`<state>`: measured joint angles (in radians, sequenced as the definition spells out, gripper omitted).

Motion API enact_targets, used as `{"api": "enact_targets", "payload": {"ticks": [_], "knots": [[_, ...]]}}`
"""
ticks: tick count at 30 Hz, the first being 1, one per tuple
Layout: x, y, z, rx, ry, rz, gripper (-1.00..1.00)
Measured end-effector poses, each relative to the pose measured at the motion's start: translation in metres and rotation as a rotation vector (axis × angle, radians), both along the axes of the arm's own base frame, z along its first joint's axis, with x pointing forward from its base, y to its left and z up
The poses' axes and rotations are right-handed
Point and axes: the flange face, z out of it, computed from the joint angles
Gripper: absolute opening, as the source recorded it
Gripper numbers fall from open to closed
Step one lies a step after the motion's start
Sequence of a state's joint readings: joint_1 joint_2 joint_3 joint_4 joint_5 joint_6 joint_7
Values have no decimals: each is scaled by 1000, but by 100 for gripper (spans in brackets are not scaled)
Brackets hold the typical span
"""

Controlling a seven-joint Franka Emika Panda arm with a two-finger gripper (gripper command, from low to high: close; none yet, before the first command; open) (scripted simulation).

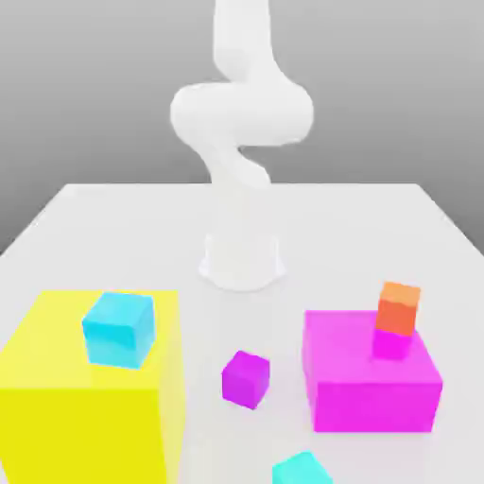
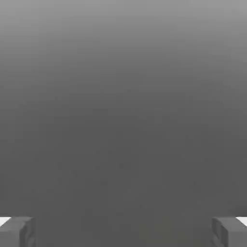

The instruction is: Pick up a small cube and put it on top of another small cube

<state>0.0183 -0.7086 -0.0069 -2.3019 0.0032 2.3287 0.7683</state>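
small cube (image 1: 302,470) – plain turquoise, greener cyan, sitting flat on the table (image 1: 113,217), turned a bit so a corner is facing the camera, lower part being cut off by the frame edge. another small cube (image 1: 118,328) – sky-blue cyan, same size, resting upright on top of the big yellow block (image 1: 85,397), nearer its front edge. Both are lying well apart from each other and neither is sitting between the fingers of the pincer (image 2: 123,231), which is standing wide open.
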Motion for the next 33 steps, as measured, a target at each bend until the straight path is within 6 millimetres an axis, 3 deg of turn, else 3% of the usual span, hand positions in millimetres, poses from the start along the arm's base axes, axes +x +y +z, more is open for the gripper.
{"api": "enact_targets", "payload": {"ticks": [7,15,22,28,32,33], "knots": [[80,15,-102,-43,181,105,0],[135,36,-236,-93,381,225,0],[151,55,-363,-139,555,335,0],[141,65,-472,-178,699,423,0],[139,66,-531,-183,717,435,0],[138,66,-543,-183,718,436,-100]]}}
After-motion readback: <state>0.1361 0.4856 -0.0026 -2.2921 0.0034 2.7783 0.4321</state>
